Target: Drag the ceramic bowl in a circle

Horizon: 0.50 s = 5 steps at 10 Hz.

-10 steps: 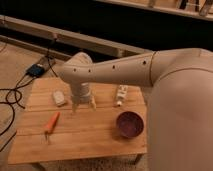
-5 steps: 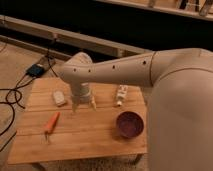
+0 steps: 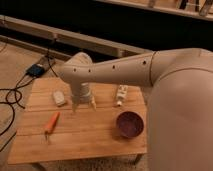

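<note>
Your gripper (image 3: 84, 105) hangs over the table (image 3: 95, 135), jaws released, empty; bowl (image 3: 130, 124) at its 4 o'clock, white tube (image 3: 120, 95) at 2, white block (image 3: 59, 98) at 10, orange stick (image 3: 51, 122) at 8.

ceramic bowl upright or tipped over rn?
Upright: the ceramic bowl sits flat on the table, rim up, interior visible. The gripper hangs open over the table's far side, clear of the bowl.

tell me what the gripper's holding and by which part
Nothing is held: the gripper hangs open above the table, apart from the ceramic bowl.
</note>
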Tool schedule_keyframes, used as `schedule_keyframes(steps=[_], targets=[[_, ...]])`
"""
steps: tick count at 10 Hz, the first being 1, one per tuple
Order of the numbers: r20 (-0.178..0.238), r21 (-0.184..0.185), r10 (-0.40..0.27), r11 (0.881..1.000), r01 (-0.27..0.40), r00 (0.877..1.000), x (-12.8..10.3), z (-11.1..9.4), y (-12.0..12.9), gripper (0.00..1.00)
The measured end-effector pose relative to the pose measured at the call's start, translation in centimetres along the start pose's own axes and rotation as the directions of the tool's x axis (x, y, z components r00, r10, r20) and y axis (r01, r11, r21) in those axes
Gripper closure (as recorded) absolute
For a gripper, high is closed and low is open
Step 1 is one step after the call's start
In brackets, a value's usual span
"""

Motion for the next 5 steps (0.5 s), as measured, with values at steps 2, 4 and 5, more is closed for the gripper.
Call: schedule_keyframes(steps=[2,4,5], targets=[[0.0,0.0,0.0,1.0,0.0,1.0,0.0,0.0,0.0,0.35],[-0.006,0.018,0.034,0.999,-0.034,0.999,-0.8,0.6,-2.0,0.35],[-0.013,0.035,0.06,0.998,-0.059,0.998,-1.2,1.1,-3.7,0.35]])
